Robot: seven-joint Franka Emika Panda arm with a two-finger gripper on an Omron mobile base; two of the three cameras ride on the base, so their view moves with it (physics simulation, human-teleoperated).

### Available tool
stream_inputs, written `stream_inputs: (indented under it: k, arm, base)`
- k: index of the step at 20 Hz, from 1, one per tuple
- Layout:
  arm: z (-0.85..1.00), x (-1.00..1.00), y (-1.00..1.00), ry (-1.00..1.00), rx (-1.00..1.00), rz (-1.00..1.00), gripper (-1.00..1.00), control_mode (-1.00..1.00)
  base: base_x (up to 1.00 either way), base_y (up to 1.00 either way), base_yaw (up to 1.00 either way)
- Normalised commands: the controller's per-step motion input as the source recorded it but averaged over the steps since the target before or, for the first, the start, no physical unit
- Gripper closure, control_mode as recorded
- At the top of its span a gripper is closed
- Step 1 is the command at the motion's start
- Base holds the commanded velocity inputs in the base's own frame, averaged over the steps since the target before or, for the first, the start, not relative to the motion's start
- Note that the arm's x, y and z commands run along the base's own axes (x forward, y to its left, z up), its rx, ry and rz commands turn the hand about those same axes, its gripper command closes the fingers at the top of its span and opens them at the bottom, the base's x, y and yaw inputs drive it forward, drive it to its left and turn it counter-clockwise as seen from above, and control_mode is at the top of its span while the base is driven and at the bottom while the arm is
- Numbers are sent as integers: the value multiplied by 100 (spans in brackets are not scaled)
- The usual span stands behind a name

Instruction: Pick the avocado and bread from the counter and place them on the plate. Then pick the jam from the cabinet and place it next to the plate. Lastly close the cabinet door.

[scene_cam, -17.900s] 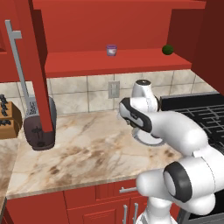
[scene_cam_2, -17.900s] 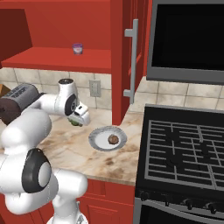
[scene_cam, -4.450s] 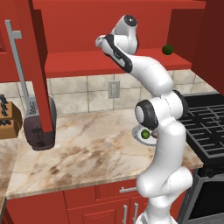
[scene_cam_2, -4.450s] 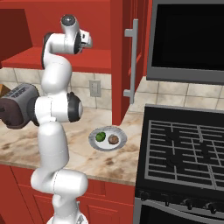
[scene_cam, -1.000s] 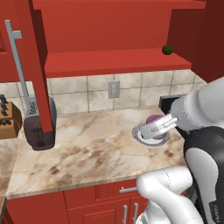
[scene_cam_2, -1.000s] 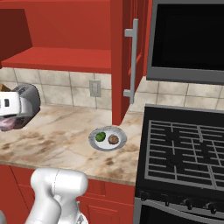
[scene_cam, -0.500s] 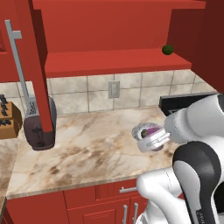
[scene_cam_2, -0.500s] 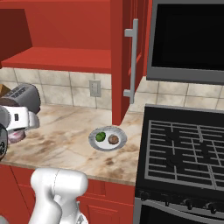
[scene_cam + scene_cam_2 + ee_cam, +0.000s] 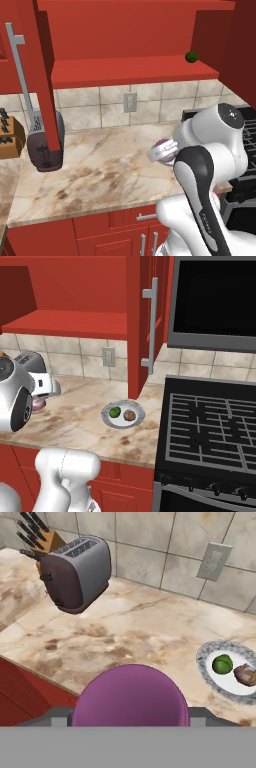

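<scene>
My gripper (image 9: 163, 151) is shut on the jam (image 9: 161, 150), a jar with a purple top, held just above the counter (image 9: 100, 175). The hand view looks past the jam (image 9: 131, 696), with the gripper (image 9: 131, 714) clamped at its sides. The fluted plate (image 9: 108, 419) lies to the jam's right, carrying the green avocado (image 9: 114, 411) and the brown bread (image 9: 130, 415). They also sit on the plate (image 9: 209, 674) in the hand view: avocado (image 9: 222, 663), bread (image 9: 245, 674). The red cabinet (image 9: 130, 75) is open, its door (image 9: 37, 70) swung out.
A dark toaster (image 9: 46, 146) and a knife block (image 9: 8, 138) stand at the counter's left. A dark green ball (image 9: 190, 56) rests on the cabinet shelf. The second open door (image 9: 143, 326) hangs above the plate. The stove (image 9: 210, 431) borders the counter on the right.
The jam left the cabinet shelf in my gripper and came down to counter height. Over the last second it shifted a little leftward, away from the plate.
</scene>
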Motion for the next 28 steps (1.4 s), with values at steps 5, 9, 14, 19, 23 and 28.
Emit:
stream_inputs:
  k: [5,9,14,19,23,28]
  arm:
    - [-56,46,-2,-9,0,0,100,-100]
    - [-67,44,0,-13,0,0,100,-100]
    - [-79,47,0,-15,0,0,100,-100]
    - [-89,35,0,-14,0,0,100,-100]
    - [-88,22,-4,-11,3,0,100,-100]
    - [-38,17,-11,-1,16,0,100,-100]
  base:
    - [0,0,0]
    - [0,0,0]
    - [0,0,0]
    - [0,0,0]
    - [0,0,0]
    - [0,0,0]
